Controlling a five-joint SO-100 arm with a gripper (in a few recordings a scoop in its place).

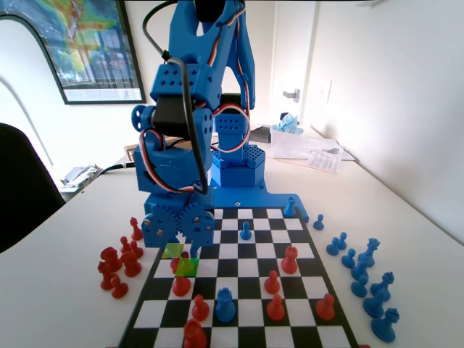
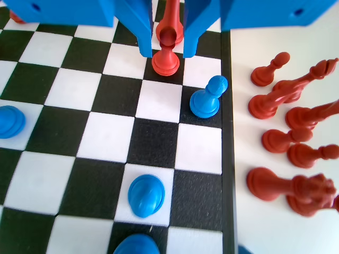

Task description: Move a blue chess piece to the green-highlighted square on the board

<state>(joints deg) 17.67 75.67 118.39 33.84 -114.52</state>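
Claw (image 2: 167, 50) jaws apart, straddling a red pawn (image 2: 166, 57); blue chess piece (image 2: 206, 98) just beside, unheld.

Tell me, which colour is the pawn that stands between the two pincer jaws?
Red. The pawn shows best in the wrist view, between the blue pincer jaws.

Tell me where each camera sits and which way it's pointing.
Fixed view: stands at the end of the board opposite the blue arm and looks along the board at it; the arm shows bent down over the left squares.
Wrist view: rides on the arm and looks down on the board; the two jaws of the hand hang from the top edge, either side of a red pawn.
Shared: the board and the red pieces beside it, left in the fixed view, right in the wrist view.
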